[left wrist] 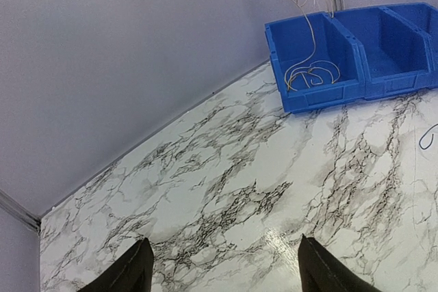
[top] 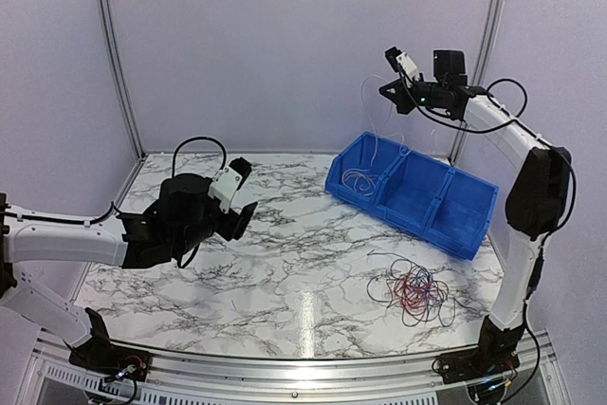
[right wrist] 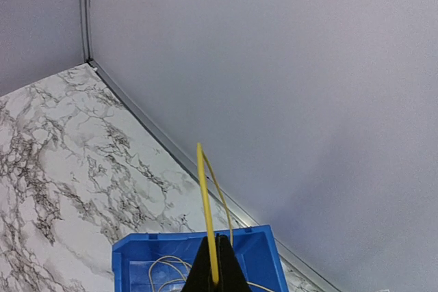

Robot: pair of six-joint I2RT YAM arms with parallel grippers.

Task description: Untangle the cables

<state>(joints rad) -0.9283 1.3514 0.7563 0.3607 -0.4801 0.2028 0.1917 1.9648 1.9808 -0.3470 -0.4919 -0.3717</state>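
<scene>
A tangle of thin red and dark blue cables [top: 413, 289] lies on the marble table [top: 285, 272] at the front right. My right gripper [top: 387, 92] is raised high over the blue bin [top: 446, 230]. In the right wrist view it [right wrist: 217, 264] is shut on a pale yellow cable [right wrist: 205, 196], which loops up above the fingers. That cable [top: 373, 135] hangs into the bin's left compartment, where pale coils [left wrist: 311, 73] rest. My left gripper [top: 243, 219] hovers over the table's left half. Its jaws [left wrist: 224, 239] stand open with nothing between them.
The blue bin [left wrist: 321, 97] has three compartments and stands at the back right near the wall. The two right compartments look bare. A dark blue loop [left wrist: 428, 138] of the tangle shows at the left wrist view's right edge. Walls close in the table behind and on both sides.
</scene>
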